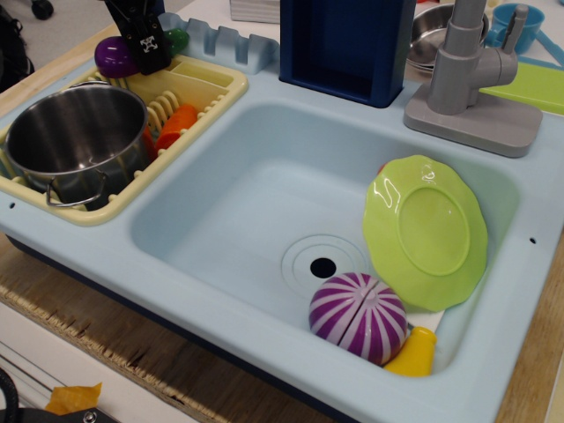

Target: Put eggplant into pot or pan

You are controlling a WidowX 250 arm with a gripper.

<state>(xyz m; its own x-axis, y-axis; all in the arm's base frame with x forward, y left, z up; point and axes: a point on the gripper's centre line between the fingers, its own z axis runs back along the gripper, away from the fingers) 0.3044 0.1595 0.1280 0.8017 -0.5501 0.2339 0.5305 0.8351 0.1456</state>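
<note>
The gripper (141, 40) is clamped on the eggplant (115, 55), which still rests on the back edge of the yellow dish rack (211, 88), at about 1 o'clock from the pot (75, 141). So the gripping seems done; the lifting, the carrying over the pot and the release are left, in my judgement. The pot is empty inside. On the gripper there is a small white mark like a skull and crossbones; no readable writing is visible anywhere.
</note>
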